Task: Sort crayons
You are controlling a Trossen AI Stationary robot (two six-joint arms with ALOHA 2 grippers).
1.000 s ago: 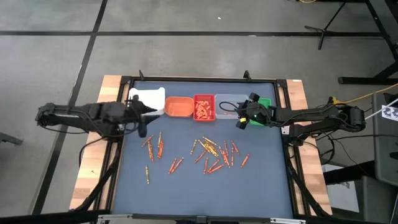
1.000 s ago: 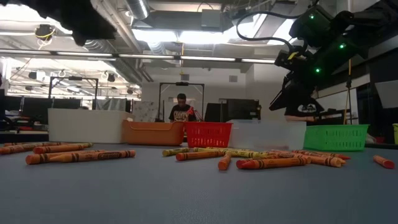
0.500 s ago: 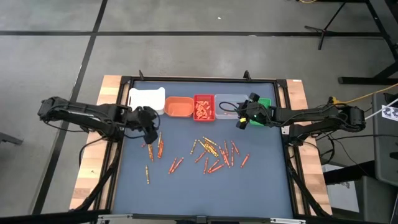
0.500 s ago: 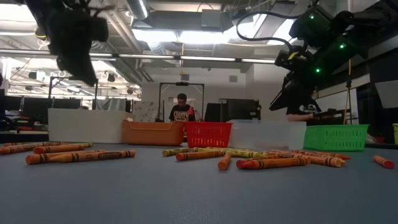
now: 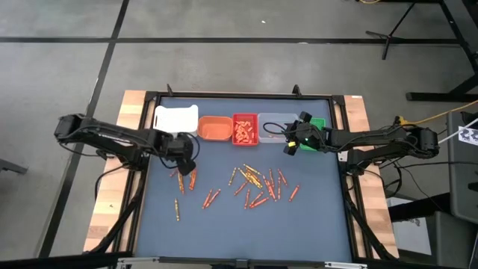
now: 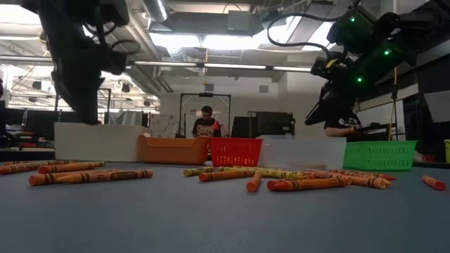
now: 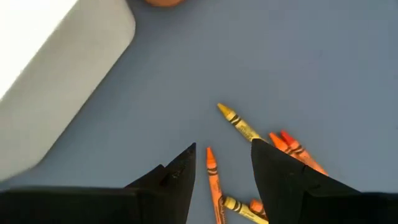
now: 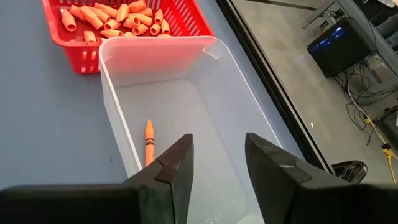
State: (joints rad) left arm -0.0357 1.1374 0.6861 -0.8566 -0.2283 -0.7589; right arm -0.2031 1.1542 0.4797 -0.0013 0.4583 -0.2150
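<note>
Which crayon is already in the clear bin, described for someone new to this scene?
Find the row of bins along the table's far edge; the clear bin sits between the red basket and the green one. One orange crayon lies alone on its floor, unlike the heap of pencil-cap erasers in the red basket.

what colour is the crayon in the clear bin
Orange crayon with a black-printed wrapper, seen best in the right wrist view.

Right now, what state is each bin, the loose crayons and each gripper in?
white bin: looks empty
orange bin: looks empty
red bin: holds many pencil-cap erasers
clear bin: holds one orange crayon
green bin: contents hidden
loose crayons: scattered on the table
left gripper: open above crayons
right gripper: open, empty, over the clear bin
</note>
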